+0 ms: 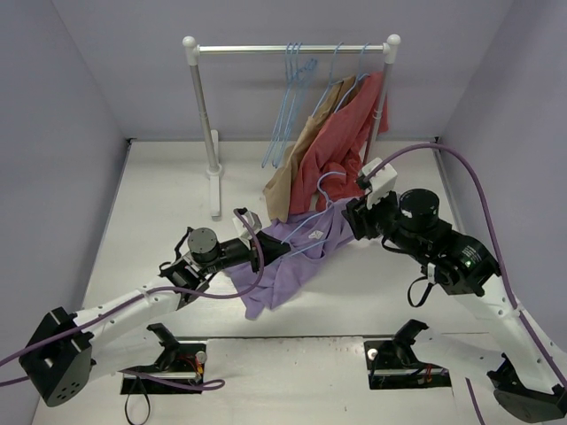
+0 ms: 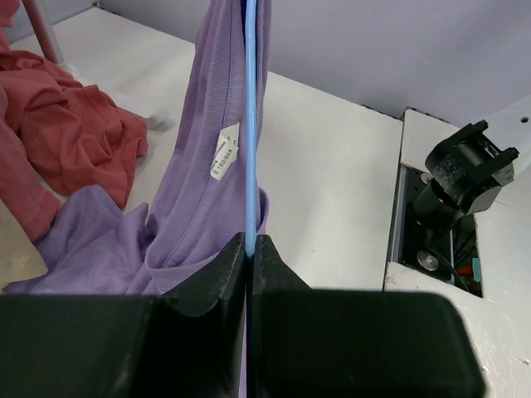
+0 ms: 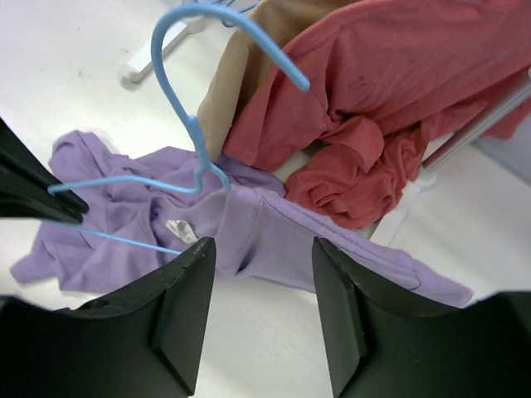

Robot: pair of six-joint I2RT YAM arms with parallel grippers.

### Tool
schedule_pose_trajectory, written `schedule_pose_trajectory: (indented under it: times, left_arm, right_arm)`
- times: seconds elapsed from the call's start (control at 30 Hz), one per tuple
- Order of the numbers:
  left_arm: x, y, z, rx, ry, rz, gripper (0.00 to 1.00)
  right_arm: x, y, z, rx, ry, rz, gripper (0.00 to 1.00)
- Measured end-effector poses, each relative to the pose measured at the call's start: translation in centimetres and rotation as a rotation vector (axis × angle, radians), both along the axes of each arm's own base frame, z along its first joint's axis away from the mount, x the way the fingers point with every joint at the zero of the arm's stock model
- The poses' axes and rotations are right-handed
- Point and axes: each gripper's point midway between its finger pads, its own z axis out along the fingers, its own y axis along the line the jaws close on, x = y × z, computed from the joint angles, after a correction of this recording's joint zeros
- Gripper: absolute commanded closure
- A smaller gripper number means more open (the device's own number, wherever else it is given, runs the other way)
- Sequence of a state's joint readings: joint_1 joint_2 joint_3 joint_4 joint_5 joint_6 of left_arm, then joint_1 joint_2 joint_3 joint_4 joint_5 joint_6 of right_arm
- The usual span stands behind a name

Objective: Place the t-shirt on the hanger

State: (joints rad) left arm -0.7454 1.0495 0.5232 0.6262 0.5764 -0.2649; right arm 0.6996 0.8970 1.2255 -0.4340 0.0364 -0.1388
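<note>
The lavender t-shirt (image 1: pixel 288 261) hangs crumpled above the white table between the two arms, partly draped over the light-blue hanger (image 3: pixel 197 124). The hanger's hook (image 1: pixel 326 184) points toward the rack. My left gripper (image 2: pixel 250 242) is shut on the hanger's thin wire, with purple cloth (image 2: pixel 195 166) hanging beside it. In the top view it (image 1: pixel 279 251) sits at the shirt's left side. My right gripper (image 3: pixel 261 253) is open just above the shirt's sleeve edge (image 3: pixel 282 236), with nothing between its fingers; from above it (image 1: pixel 348 220) is at the shirt's right end.
A brick-red garment (image 1: pixel 341 142) and a tan one (image 1: pixel 292 173) hang from the white rack (image 1: pixel 292 49) and spill onto the table right behind the shirt. Several spare blue hangers (image 1: pixel 288 97) hang on the rail. The rack's left post (image 1: pixel 205 133) stands at centre-left.
</note>
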Motion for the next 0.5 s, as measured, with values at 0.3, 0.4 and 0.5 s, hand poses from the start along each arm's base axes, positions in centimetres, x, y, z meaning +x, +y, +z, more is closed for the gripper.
schedule_pose_trajectory:
  times: [0.3, 0.4, 0.5]
  left_arm:
    - [-1.1, 0.9, 1.2, -0.011, -0.019, -0.033, 1.0]
    - [-1.5, 0.9, 1.0, -0.001, -0.016, -0.053, 1.0]
    - [-1.7, 1.0, 0.7, 0.01, -0.012, -0.062, 1.0]
  right_arm:
    - [1.1, -0.2, -1.8, -0.137, -0.022, 0.109, 0.47]
    - [1.9, -0.3, -2.6, -0.158, -0.005, 0.14, 0.47]
    - [2.0, 0.0, -3.1, -0.167, 0.005, 0.18, 0.5]
